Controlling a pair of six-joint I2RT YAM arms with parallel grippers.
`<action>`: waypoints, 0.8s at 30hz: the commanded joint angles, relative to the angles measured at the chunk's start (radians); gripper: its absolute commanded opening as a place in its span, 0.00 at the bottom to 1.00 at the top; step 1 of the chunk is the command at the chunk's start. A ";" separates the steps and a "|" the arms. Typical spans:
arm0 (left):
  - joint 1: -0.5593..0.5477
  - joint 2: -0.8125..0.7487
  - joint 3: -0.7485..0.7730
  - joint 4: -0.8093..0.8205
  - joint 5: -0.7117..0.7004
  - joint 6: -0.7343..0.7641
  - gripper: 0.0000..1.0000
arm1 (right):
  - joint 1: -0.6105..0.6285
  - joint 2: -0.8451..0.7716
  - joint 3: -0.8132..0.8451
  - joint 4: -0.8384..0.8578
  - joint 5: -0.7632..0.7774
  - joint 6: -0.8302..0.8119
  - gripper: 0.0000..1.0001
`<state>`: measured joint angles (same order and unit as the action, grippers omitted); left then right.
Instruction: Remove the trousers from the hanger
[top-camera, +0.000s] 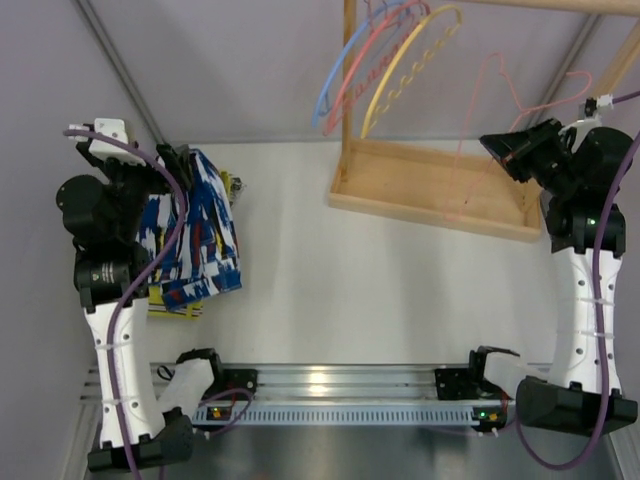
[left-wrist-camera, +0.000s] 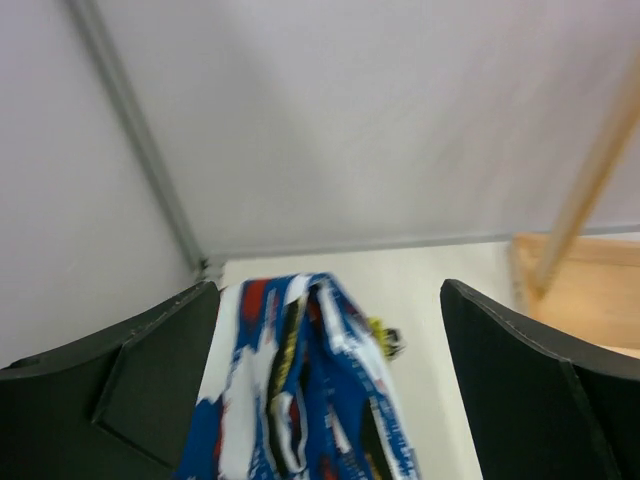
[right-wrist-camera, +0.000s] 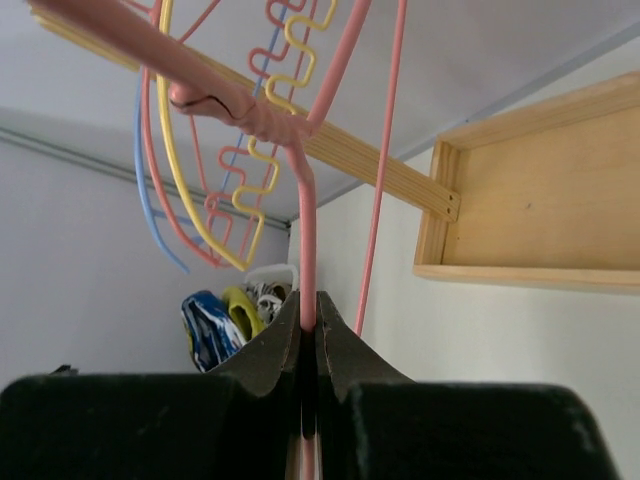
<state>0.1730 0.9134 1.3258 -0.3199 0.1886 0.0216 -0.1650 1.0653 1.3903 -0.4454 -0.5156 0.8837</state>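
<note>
left gripper (left-wrist-camera: 322, 300) hangs wide open over the trousers (top-camera: 200, 240) near the table (top-camera: 330, 260) left edge, right gripper (right-wrist-camera: 308, 310) clamped on the hanger (right-wrist-camera: 305, 230), open tabletop between them

The left arm (top-camera: 118, 345) rises from its base at the near left corner and folds over at the elbow. Its wrist points away from the bases, and the left gripper (left-wrist-camera: 330, 292) gapes, its two dark fingers (left-wrist-camera: 520, 380) standing wide apart and clasping nothing. The right arm (top-camera: 585, 310) stands nearly upright from its base at the near right, its wrist turned inward to the left. The right gripper (right-wrist-camera: 309, 318) is clamped tight, fingertips pressed together on the thin wire of the hanger (right-wrist-camera: 305, 230).
</note>
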 joint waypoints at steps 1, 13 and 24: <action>0.003 0.041 0.076 -0.013 0.309 -0.066 0.98 | 0.027 0.045 0.110 -0.042 0.094 -0.002 0.00; -0.545 0.350 0.462 -0.139 0.201 0.302 0.84 | 0.119 0.123 0.275 -0.114 0.250 -0.101 0.00; -0.817 0.415 0.445 -0.134 0.091 0.264 0.92 | 0.101 0.386 0.622 -0.231 0.267 -0.318 0.00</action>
<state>-0.6125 1.3518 1.7527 -0.4732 0.3275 0.2848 -0.0551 1.3808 1.9045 -0.6327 -0.2478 0.6640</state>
